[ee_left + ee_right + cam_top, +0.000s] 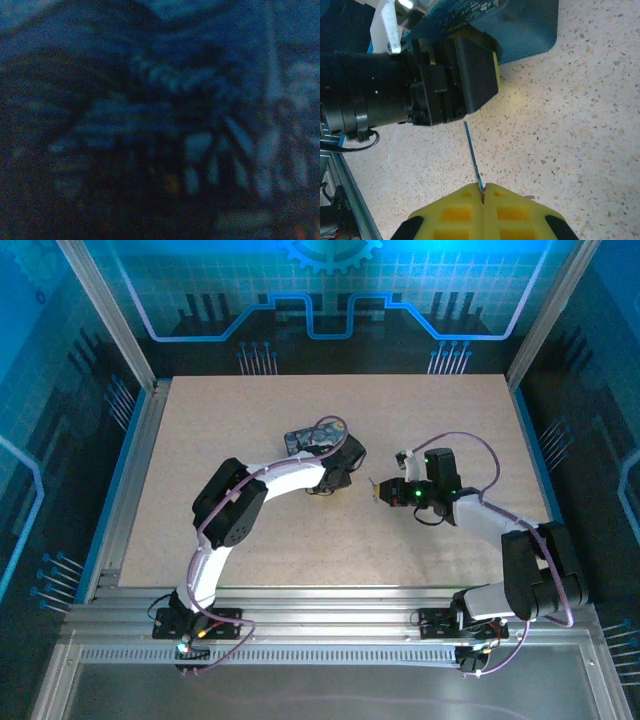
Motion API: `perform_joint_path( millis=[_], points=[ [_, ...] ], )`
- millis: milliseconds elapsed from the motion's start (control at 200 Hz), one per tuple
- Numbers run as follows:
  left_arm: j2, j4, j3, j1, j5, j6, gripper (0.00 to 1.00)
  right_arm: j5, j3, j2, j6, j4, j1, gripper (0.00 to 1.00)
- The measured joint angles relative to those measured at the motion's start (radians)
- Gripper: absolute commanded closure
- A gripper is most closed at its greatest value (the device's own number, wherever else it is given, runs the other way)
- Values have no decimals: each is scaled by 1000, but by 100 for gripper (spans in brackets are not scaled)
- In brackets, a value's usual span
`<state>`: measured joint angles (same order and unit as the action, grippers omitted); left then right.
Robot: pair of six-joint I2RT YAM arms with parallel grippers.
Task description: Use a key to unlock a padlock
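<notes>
My right gripper has its yellow fingers shut on the key, a thin dark blade that sticks out towards the left arm's gripper. In the top view the right gripper sits at table centre, a short gap to the right of the left gripper. The left gripper is low over the table beside the dark blue box. Its jaws are covered by its own black body. The left wrist view is dark and blurred. The padlock is hidden.
The dark blue box with a printed top lies just behind the left gripper. Speckled beige tabletop spreads around both arms, bounded by metal rails at the sides and front.
</notes>
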<state>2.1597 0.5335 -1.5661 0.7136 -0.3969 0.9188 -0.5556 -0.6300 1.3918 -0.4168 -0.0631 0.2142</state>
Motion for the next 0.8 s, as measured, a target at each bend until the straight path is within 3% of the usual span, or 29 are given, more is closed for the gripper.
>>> perform_joint_path(
  millis=[465, 605, 800],
  points=[
    [8, 21, -3, 1, -30, -38, 100, -8, 24, -10, 10, 19, 10, 100],
    [-37, 46, 31, -13, 23, -57, 100, -5, 27, -25, 9, 30, 47, 100],
    [-198, 23, 148, -109, 243, -53, 100, -21, 34, -66, 7, 37, 98, 100]
  ],
)
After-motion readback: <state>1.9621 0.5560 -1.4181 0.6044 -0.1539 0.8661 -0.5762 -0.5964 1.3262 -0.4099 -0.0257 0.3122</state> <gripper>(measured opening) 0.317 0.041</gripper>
